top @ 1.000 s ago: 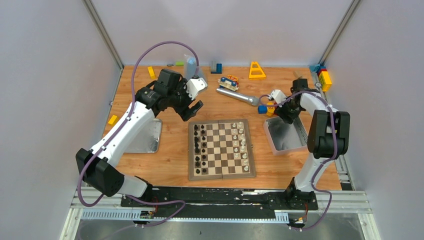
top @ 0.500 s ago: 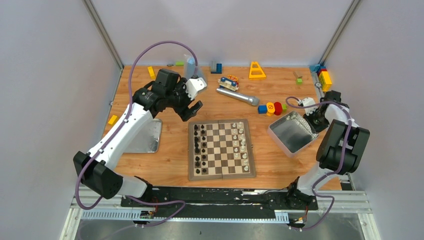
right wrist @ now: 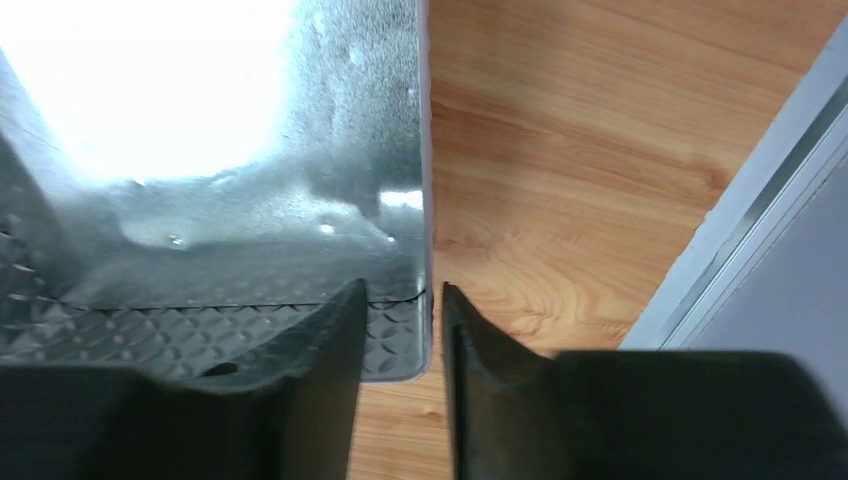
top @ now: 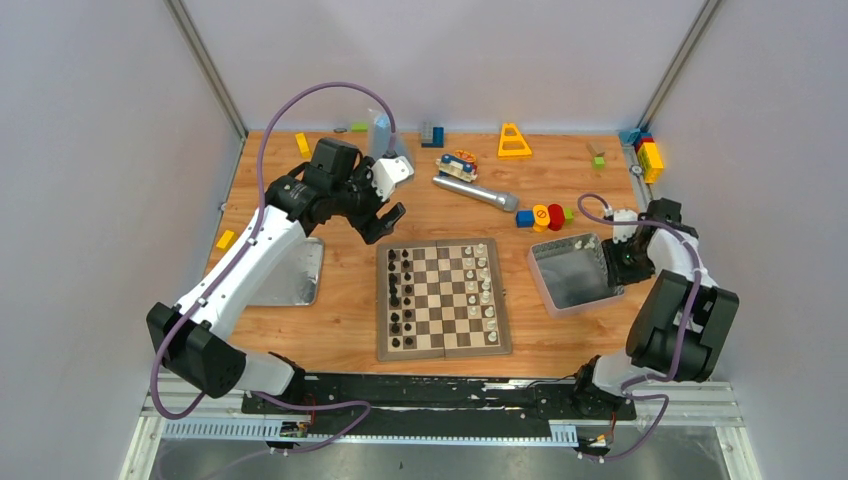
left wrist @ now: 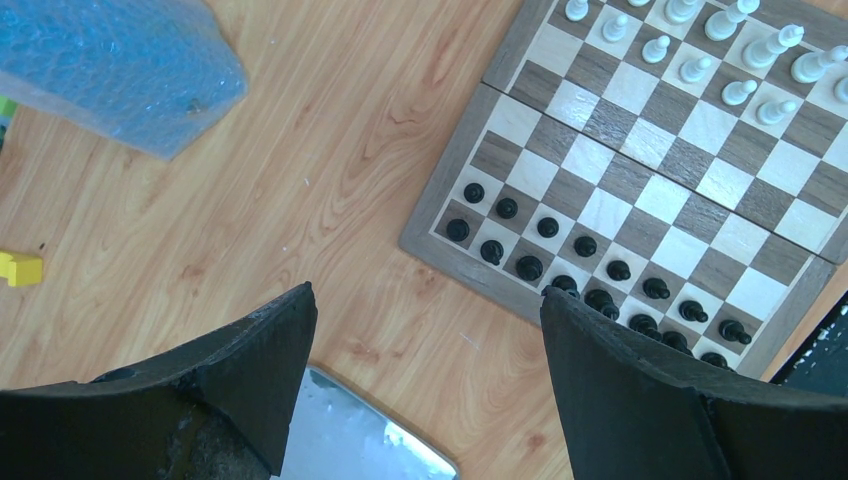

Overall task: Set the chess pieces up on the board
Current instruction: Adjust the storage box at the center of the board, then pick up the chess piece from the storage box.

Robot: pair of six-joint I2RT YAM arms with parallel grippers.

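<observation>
Releasing the tin at its wall near the right edge of the bench, my right pincer is opening; my left pincer hangs apart. The chess pieces stand on the board, mid-bench. Step, I judge: repositioning the tin. Next: move the opened pincer away from it.

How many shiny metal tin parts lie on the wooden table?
2: a flat metal lid left of the wooden chessboard, and a square metal tin right of it. No other is visible; none seems hidden.
</observation>
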